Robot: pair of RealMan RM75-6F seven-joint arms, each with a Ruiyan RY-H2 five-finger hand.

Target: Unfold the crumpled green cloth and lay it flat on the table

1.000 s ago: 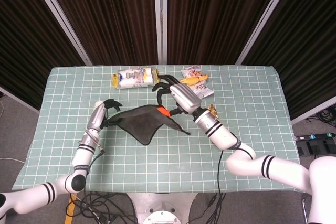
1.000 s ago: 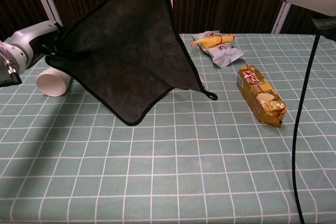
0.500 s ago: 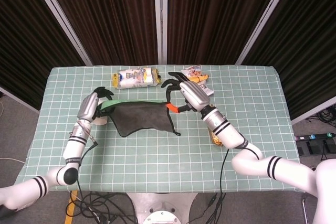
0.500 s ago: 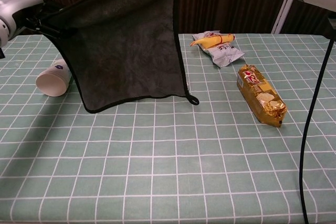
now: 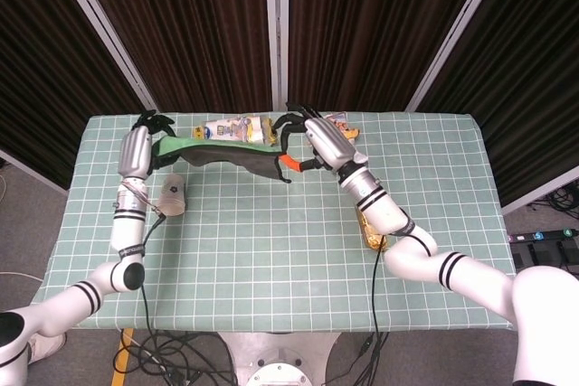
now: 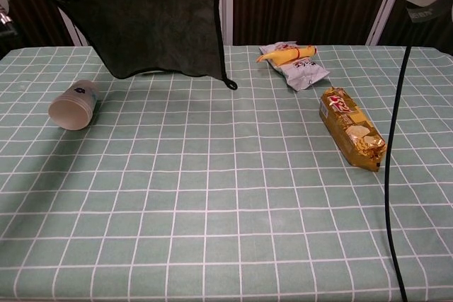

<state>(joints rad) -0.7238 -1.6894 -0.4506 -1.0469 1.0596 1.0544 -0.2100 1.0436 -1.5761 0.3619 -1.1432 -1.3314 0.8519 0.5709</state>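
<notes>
Hanging in the air between the two hands, the green cloth (image 5: 222,153) is stretched out above the far side of the table (image 5: 271,250), clear of its surface. The left hand (image 5: 145,133) pinches one upper corner of the cloth, and the right hand (image 5: 312,142) pinches the opposite upper corner, an orange fingertip (image 5: 288,163) showing at that grip. In the chest view the cloth (image 6: 148,19) hangs as a broad dark sheet from the top edge of the picture, its lower hem curving above the checked tablecloth and a small loop dangling at its lower right corner; the left hand's fingers show in the top left corner, and the right hand lies almost wholly beyond that view's top edge.

Taking the cloth as the landmark: a paper cup (image 6: 72,104) lies on its side on the table below the cloth's left end, nearer the robot. A yellow and white packet (image 5: 231,128) lies behind the cloth, toward the far edge of the table. A small snack bag with a yellow item on it (image 6: 294,60) rests to the right of the cloth, well apart from its hem. A gold wrapped pack (image 6: 352,129) lies further right and nearer the robot than that bag. A black cable (image 6: 391,175) hangs down from the right arm, on the far right of the cloth.
</notes>
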